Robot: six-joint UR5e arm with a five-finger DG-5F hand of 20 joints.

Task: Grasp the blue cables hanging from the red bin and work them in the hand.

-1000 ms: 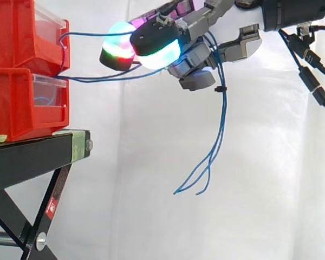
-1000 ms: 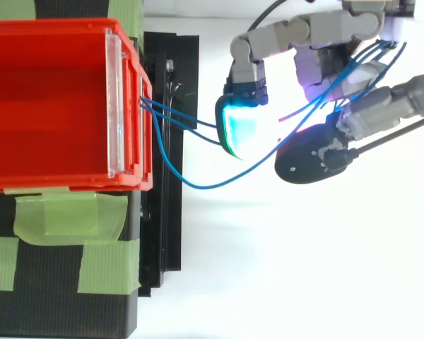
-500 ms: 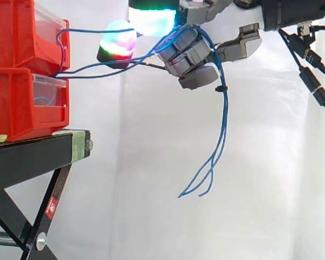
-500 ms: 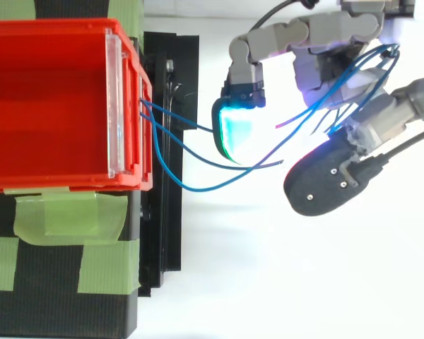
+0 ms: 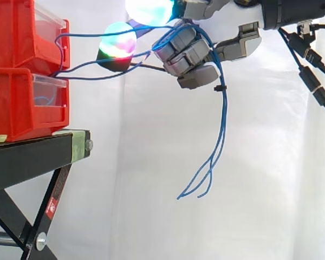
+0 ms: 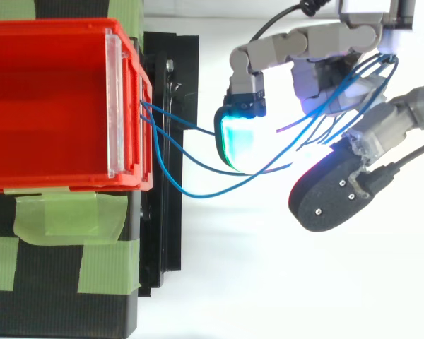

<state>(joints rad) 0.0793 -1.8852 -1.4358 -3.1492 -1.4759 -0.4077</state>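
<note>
Blue cables (image 5: 225, 116) come out of the front of the lower red bin and cross the gap to the hand (image 5: 189, 57). The fingers are curled round the cables, which loop over them. On the wrist side of the fingers, loose strands hang down with their ends dangling free before the white curtain (image 5: 271, 189).

One finger reaches toward the bin, and its glowing pad (image 5: 117, 46) sits among the strands.

From above, the cables (image 6: 205, 193) sag in arcs between the bin's front and the hand (image 6: 307, 44), passing under a cyan pad (image 6: 239, 141). Beyond that pad, away from the bin, a second pad shows its black back (image 6: 332, 194).

A clear plate (image 6: 114, 99) stands across the bin's front, just behind where the cables come out. A second red bin (image 5: 16, 103) sits above the lower one on a black stand (image 5: 32, 157) patched with green tape (image 6: 63, 219).
</note>
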